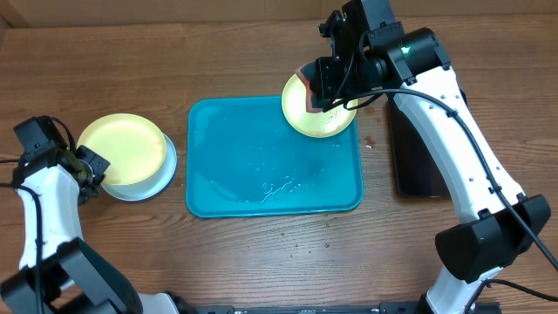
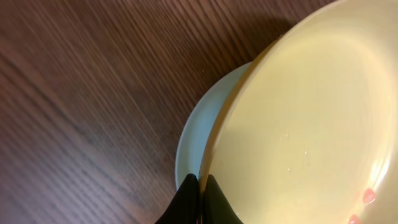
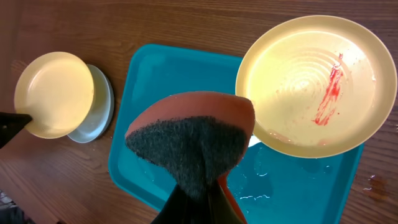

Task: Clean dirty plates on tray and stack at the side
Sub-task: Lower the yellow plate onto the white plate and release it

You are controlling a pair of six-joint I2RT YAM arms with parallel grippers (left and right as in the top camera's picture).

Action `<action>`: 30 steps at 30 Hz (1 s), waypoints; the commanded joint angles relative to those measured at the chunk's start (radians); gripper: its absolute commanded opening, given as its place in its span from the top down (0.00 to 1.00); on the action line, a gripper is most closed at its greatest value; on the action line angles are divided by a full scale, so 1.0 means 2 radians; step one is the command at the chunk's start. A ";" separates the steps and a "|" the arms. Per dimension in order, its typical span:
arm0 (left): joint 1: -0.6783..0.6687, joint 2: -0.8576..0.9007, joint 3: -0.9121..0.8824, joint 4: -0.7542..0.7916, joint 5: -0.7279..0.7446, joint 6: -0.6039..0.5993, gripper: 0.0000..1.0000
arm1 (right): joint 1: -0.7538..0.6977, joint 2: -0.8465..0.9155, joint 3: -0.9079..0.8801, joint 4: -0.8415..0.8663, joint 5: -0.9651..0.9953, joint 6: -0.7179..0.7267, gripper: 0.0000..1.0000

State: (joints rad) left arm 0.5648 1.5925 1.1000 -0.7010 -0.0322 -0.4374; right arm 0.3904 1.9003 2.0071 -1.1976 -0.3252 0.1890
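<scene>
A red-streaked round lime-green plastic plate sits on the far right corner of the wet turquoise rectangular plastic tray, overhanging its far rim. Above it my right gripper clenches a dark-faced orange sponge. Left of the tray, on the brown wooden table, my left gripper pinches the rim of a second lime-green plate held above a pale blue plate.
</scene>
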 commanded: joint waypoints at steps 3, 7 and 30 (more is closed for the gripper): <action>-0.007 0.052 -0.003 0.000 0.026 0.011 0.96 | -0.001 -0.001 0.003 0.003 0.002 -0.004 0.96; -0.010 0.081 -0.003 -0.006 0.026 0.011 0.96 | -0.001 -0.001 0.003 0.002 0.002 -0.004 0.96; -0.129 0.041 0.201 -0.147 0.113 0.130 0.56 | -0.005 -0.001 0.003 0.008 0.002 -0.004 0.96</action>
State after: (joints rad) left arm 0.4129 1.6936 1.4673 -0.9855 0.1169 -0.2237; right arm 0.3904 1.9003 2.0071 -1.1908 -0.3248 0.1856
